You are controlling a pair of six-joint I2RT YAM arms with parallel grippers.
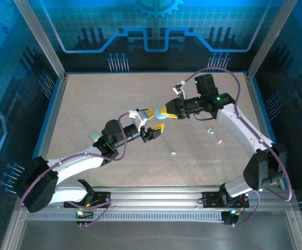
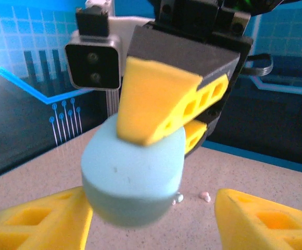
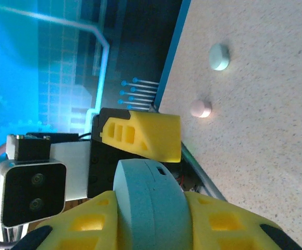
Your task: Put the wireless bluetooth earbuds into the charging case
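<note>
Pale blue charging case (image 3: 148, 192) is sitting pinched in our right gripper (image 3: 150, 224), apparently shut, above the table (image 1: 88, 104). Our left gripper (image 2: 151, 221) is hovering just beside it, jaws apart and empty. Loose earbuds (image 1: 172, 152) are lying on the table, so we are judging none inserted yet.

We see a blue oval case. We count several tiny earbuds (image 1: 173, 152) (image 1: 210, 131) (image 1: 219, 140), some pale and some pinkish. We see two arms, the left arm (image 1: 83, 161) and the right arm (image 1: 242, 125). There are two grippers, the left gripper (image 1: 151, 122) and the right gripper (image 1: 164, 113). We count two wrist cameras, one camera (image 2: 93, 65) on each gripper, and one table (image 1: 114, 99).
</note>
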